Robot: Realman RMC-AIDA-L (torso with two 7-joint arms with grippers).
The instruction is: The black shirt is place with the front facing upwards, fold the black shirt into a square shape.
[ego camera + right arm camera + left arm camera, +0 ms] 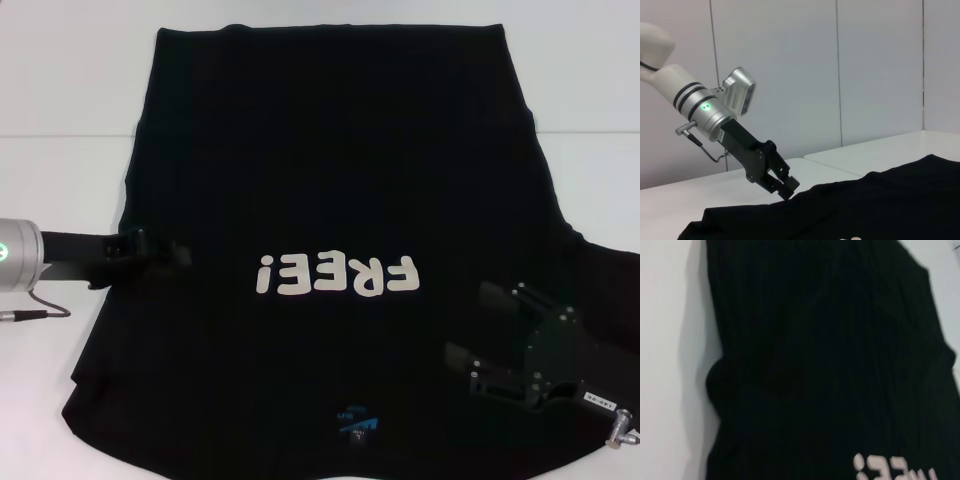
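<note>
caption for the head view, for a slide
Black shirt lies front-up on the table; left gripper at its edge, right gripper open above it.

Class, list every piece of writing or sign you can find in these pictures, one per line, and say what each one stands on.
"FREE!" in cream block letters, upside down in the head view, on the front of the large black cloth shirt.
Small blue neck label on the shirt: print too small to read.
White tag on the right gripper: too small to read.
Part of the cream lettering in the left wrist view: cut off, unreadable.

shirt [340, 180] spread flat on table [60, 200], neck end nearest robot. left gripper [170, 253] over shirt's left edge; right gripper [480, 325] above its near right part.
</note>
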